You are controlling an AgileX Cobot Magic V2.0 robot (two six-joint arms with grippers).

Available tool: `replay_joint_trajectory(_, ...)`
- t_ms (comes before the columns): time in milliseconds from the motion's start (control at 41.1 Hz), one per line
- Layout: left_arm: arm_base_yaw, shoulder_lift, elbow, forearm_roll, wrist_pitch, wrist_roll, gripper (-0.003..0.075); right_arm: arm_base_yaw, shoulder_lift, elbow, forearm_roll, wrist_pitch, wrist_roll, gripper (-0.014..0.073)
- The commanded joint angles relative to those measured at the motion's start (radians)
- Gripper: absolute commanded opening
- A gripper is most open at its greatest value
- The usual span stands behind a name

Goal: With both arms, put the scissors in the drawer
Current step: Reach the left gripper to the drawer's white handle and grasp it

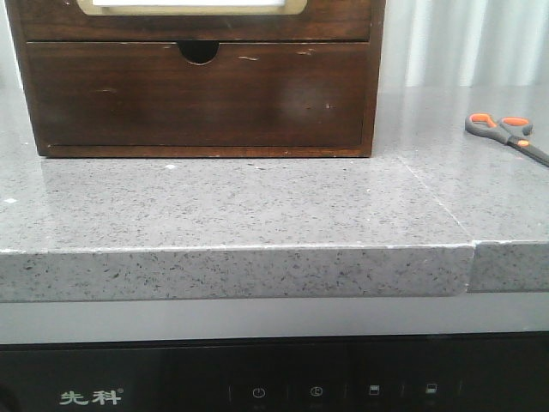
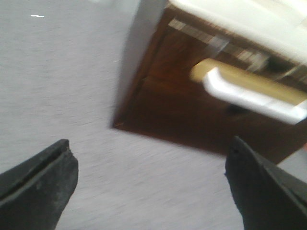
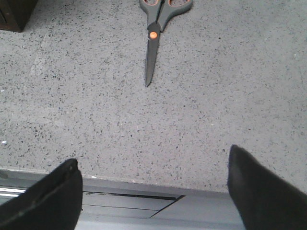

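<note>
The scissors (image 1: 506, 134) lie flat near the worktop's (image 1: 257, 206) right edge, well apart from the drawer (image 1: 193, 17). Both grippers' fingers (image 2: 38, 184) (image 3: 261, 191) stand spread wide, gripping nothing.

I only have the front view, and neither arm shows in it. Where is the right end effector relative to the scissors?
Observer: The right end effector hangs open above the near edge of the counter. The scissors lie flat beyond it, blades shut, tip pointing towards the fingers.
Operator: And the left one?
Observer: The left end effector is open and empty, facing the drawer with the pale panel. That picture is blurred.
</note>
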Motion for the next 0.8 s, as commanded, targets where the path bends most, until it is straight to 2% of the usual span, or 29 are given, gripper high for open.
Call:
replay_joint_trajectory(0, -0.003, 0.018, -0.030, -0.226, -0.141, -0.001, 0.0620, 0.001, 0.006, -0.025, -0.021, -0.053, -0.010, 0.0634)
replay_joint_trajectory(170, -0.003, 0.093, -0.030, -0.429, -0.163, -0.001, 0.0620, 0.001, 0.006, -0.025, -0.021, -0.054, -0.010, 0.0634)
replay_joint_trajectory(365, -0.003, 0.234, -0.036, -0.608, -0.120, 0.031, 0.0620, 0.001, 0.006, -0.025, -0.021, -0.053, -0.010, 0.0634)
replay_joint_trajectory(583, -0.003, 0.416, -0.036, -1.044, 0.017, 0.419, 0.0620, 0.001, 0.006, -0.025, -0.021, -0.053, -0.010, 0.0634)
replay_joint_trajectory(778, -0.003, 0.558, -0.036, -1.340, 0.128, 0.654, 0.0619, 0.001, 0.006, -0.025, -0.021, -0.053, -0.010, 0.0634)
